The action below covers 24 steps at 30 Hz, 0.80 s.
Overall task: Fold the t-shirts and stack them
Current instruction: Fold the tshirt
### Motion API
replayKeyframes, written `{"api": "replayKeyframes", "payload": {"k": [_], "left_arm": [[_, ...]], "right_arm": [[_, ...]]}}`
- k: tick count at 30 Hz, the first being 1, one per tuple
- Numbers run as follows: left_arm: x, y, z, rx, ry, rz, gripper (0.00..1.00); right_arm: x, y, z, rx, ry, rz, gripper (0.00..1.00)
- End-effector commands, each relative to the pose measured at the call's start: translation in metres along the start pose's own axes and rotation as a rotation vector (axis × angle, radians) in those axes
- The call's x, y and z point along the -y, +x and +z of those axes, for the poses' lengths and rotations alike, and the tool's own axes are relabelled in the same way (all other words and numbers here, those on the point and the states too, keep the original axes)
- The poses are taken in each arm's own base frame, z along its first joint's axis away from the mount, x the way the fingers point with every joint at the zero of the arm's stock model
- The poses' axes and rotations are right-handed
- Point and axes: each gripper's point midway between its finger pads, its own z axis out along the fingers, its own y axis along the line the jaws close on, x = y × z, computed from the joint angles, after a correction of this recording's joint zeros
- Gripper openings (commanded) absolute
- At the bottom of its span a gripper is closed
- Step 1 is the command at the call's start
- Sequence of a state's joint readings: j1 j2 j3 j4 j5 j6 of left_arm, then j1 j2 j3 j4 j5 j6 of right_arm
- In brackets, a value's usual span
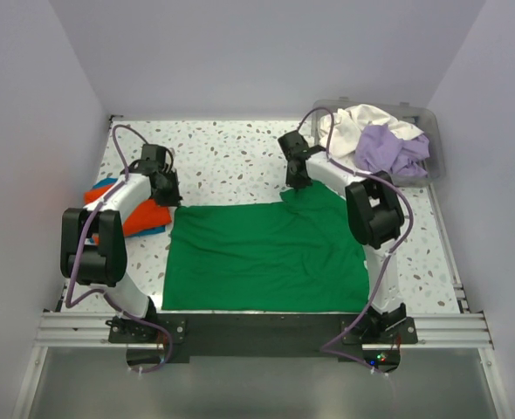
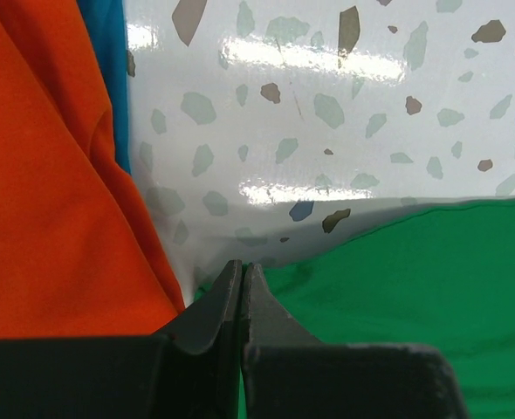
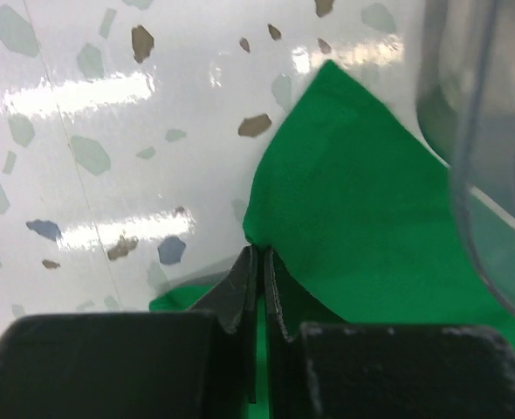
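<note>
The left gripper [image 2: 242, 269] fills the near edge of the view, its two black fingers [image 2: 212, 321] pressed together with only a hairline seam between them. The tips sit at the far left corner of the green t-shirt [image 2: 397, 297], which spreads flat to the right and near side. Whether cloth is nipped between them cannot be made out. Just left of the tips lies the orange t-shirt [image 2: 48, 201] in soft folds, with a strip of blue t-shirt [image 2: 109, 70] along its far right edge. Beyond is glossy white speckled worktop [image 2: 327, 131].
</note>
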<state>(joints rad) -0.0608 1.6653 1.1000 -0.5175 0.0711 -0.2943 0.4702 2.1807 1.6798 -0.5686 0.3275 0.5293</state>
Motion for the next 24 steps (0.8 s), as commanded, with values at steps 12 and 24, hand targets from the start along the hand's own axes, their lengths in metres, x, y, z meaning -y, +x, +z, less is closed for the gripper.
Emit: {"api": "replayKeyframes", "payload": {"k": [12,24], "left_arm": [[0.018,-0.041,-0.023,0.13,0.079,0.017,0.0],[0.032,-0.082,-0.016,0.191,0.127,0.054,0.0]], "right_arm": [[0.051,-0.034,-0.105,0.143,0.091,0.078,0.0],[0.083,-0.07,-0.117,0.225,0.187,0.084,0.0]]}}
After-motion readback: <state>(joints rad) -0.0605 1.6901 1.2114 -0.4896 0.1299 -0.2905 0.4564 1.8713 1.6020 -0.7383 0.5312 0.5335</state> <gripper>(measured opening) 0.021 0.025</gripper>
